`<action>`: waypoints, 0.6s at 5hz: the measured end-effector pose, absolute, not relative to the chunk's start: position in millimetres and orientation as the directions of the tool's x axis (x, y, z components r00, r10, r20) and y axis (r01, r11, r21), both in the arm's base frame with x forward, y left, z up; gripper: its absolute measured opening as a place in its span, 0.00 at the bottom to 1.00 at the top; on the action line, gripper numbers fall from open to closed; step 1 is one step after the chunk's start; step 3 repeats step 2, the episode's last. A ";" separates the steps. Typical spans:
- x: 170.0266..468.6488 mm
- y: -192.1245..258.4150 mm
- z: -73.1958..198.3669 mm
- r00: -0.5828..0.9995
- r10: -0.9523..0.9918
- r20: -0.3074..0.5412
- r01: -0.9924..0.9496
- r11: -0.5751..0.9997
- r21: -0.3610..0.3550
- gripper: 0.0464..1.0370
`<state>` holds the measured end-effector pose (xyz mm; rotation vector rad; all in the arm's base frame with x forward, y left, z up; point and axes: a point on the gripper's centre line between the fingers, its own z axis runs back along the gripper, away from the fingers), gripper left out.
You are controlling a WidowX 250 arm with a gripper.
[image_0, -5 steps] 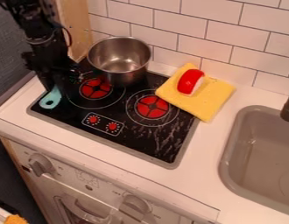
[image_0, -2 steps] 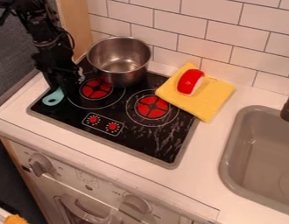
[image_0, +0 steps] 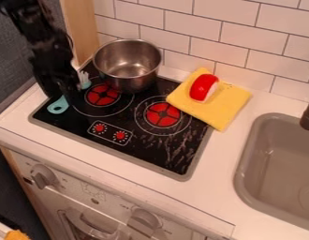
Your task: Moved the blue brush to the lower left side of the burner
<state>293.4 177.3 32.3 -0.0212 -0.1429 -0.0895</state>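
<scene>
Near left corner of stovetop (image_0: 143, 148), likely setting down blue brush (image_0: 58, 106); cannot tell grasp of gripper (image_0: 67, 91); next, ensure release, lift clear.

From here, the robot arm (image_0: 46, 49) looks black all over, built of thick, blocky segments, with a thin cable (image_0: 72, 44) along one side.

End effector (image_0: 62, 92) partly covers the blue brush (image_0: 61, 102).
</scene>
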 end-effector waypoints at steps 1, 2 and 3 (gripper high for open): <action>279.4 170.9 72.9 0.978 -0.048 0.204 0.040 0.998 0.044 0.97; 265.5 172.3 82.3 0.985 0.030 0.168 -0.044 0.996 0.082 0.96; 265.5 172.3 82.3 0.985 0.030 0.168 -0.044 0.996 0.082 0.96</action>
